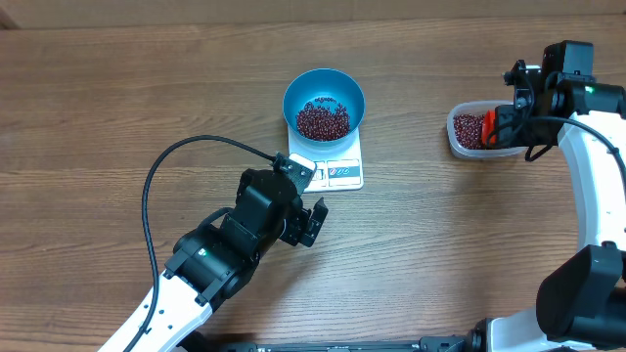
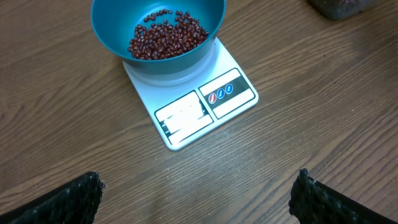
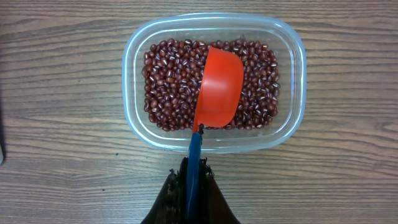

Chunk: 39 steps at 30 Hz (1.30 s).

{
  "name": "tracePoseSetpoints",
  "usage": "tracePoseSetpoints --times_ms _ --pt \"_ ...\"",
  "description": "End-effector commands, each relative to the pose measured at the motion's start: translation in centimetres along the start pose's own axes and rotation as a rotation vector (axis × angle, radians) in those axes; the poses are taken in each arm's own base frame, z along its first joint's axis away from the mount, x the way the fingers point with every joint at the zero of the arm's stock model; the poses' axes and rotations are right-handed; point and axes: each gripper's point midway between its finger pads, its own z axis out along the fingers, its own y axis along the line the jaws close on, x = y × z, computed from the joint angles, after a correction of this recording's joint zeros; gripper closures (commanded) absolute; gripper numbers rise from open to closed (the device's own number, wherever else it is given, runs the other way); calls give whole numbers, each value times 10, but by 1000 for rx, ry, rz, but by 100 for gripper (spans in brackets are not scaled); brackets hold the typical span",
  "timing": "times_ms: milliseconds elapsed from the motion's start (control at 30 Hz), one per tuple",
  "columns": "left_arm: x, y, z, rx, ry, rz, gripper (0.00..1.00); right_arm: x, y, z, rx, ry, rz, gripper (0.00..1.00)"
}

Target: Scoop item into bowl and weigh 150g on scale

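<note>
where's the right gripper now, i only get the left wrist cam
observer: The right gripper is shut on the blue handle of a red scoop, above the clear tub.
operator: scoop loaded?
observer: No beans show on its red face; it lies over the beans in the tub.
operator: tub near empty?
observer: No, the beans cover nearly all of its floor.
</note>
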Motion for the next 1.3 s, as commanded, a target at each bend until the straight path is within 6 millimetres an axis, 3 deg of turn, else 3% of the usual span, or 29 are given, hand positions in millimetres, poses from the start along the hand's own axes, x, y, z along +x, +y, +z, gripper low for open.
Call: tracePoseSetpoints --times_ms 0,1267 --pt "1 -1 2 8 8 13 0 1 0 3 4 6 -6 96" --pt "1 -1 2 8 8 13 1 5 2 3 -7 24 0 96"
